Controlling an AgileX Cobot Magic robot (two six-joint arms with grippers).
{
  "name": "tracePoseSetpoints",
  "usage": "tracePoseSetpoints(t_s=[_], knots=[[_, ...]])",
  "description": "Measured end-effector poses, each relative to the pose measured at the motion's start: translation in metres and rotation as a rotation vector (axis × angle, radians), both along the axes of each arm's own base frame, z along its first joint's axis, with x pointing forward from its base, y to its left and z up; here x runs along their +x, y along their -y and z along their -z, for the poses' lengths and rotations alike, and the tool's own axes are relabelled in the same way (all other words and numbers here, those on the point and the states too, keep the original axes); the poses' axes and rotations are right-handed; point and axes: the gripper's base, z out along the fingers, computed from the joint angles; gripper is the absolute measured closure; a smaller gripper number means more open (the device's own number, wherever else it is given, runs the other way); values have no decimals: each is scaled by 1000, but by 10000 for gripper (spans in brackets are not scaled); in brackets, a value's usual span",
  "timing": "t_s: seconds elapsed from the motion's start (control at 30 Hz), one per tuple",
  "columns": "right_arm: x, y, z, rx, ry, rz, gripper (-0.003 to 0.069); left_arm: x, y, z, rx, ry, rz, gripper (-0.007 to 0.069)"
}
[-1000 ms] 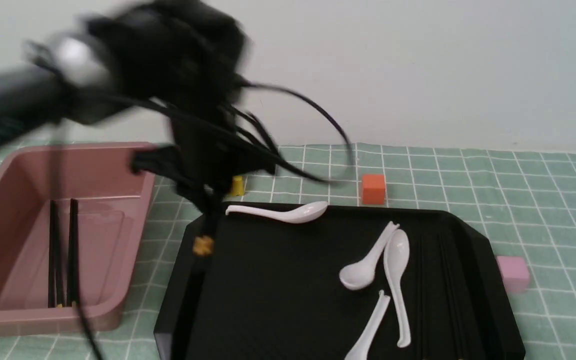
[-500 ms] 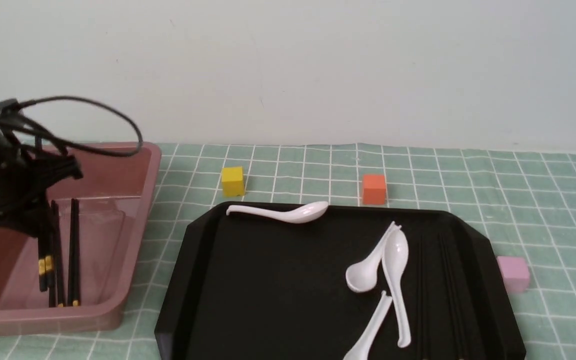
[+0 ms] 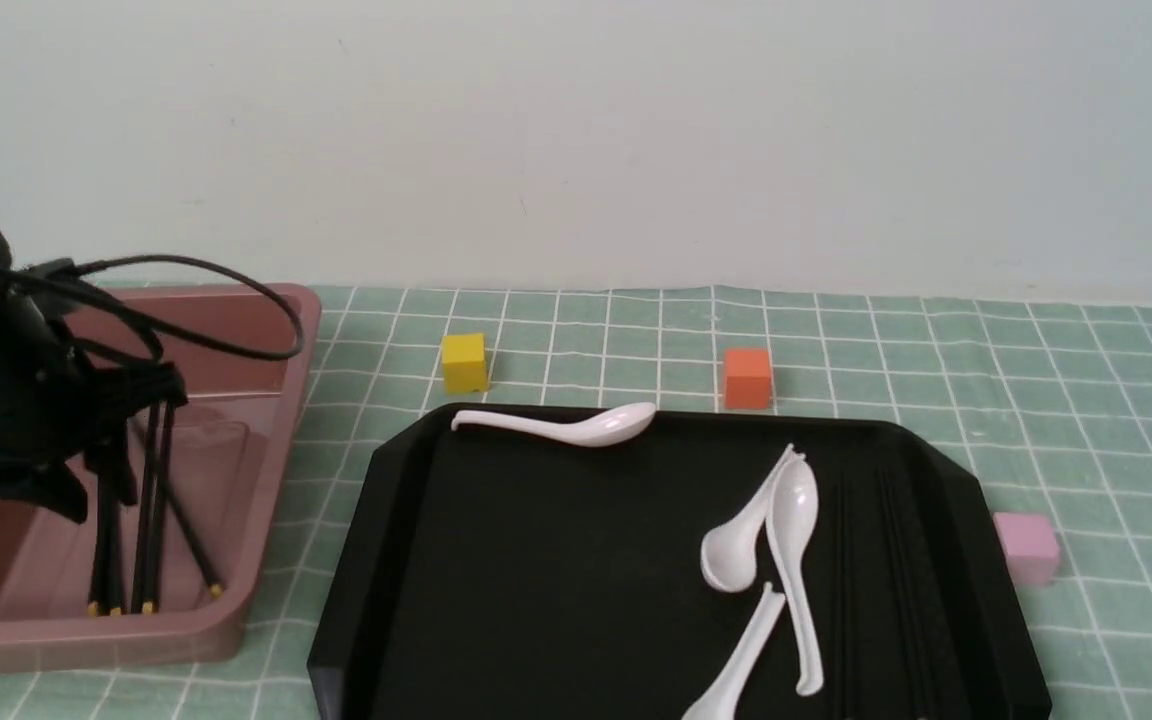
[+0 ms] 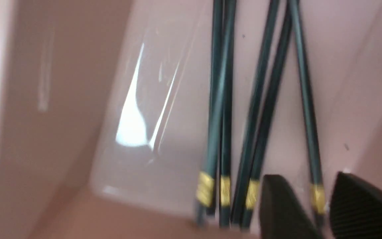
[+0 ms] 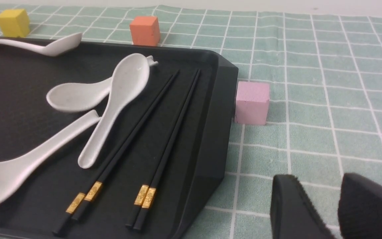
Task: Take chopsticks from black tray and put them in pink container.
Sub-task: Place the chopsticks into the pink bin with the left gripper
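Step in hand: drop-off at the pink container (image 3: 136, 635), lower left of front view. Left jaws sit low inside it, parted wider than a stick. Per left wrist view, one stick lies loose between them and nothing is clamped. We count approx. six binned chopsticks (image 4: 222, 99), gold-banded ends toward the near wall, one leaning off diagonal.

Right jaws hang over the counter (image 5: 310, 83), lower right of right wrist view, parted and empty.

Black tray (image 3: 556, 560) fills centre-right of front view. Four tray chopsticks (image 5: 171, 139) lie in two pairs nr its right rim, beside four white soup spoons (image 5: 129, 76).

Judgement: this delivery looks complete and the task is part-done. Next move: raise the left arm clear w/o snagging sticks, then pick from the tray. The sticks lie flat and close together, so a narrow, precise pinch is req'd.
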Motion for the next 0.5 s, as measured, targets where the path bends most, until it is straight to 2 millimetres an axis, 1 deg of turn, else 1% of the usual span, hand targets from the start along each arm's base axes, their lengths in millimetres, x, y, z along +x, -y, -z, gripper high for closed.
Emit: tracePoseSetpoints(t_s=[0.1, 0.13, 0.17, 0.23, 0.27, 0.3, 0.33, 0.37, 0.4, 0.43, 0.5], knots=[[0, 0, 0, 0, 0, 0, 419, -18, 3, -31, 2, 44, 40, 547], [0, 0, 0, 0, 0, 0, 419, -28, 4, -43, -3, 67, 54, 597], [0, 0, 0, 0, 0, 0, 419, -39, 7, -54, -12, 93, 70, 631], [0, 0, 0, 0, 0, 0, 419, -68, 13, -73, -40, 155, 108, 637], [0, 0, 0, 0, 0, 0, 419, -80, 16, -79, -57, 180, 117, 637], [0, 0, 0, 0, 0, 0, 419, -94, 19, -83, -71, 205, 136, 637], [0, 0, 0, 0, 0, 0, 419, -112, 23, -87, -91, 236, 153, 637], [0, 0, 0, 0, 0, 0, 419, -141, 30, -89, -128, 295, 171, 637], [0, 0, 0, 0, 0, 0, 419, -141, 30, -89, -128, 295, 171, 637], [0, 0, 0, 0, 0, 0, 419, -166, 35, -87, -154, 360, 193, 637], [0, 0, 0, 0, 0, 0, 419, -203, 43, -79, -187, 475, 227, 637]])
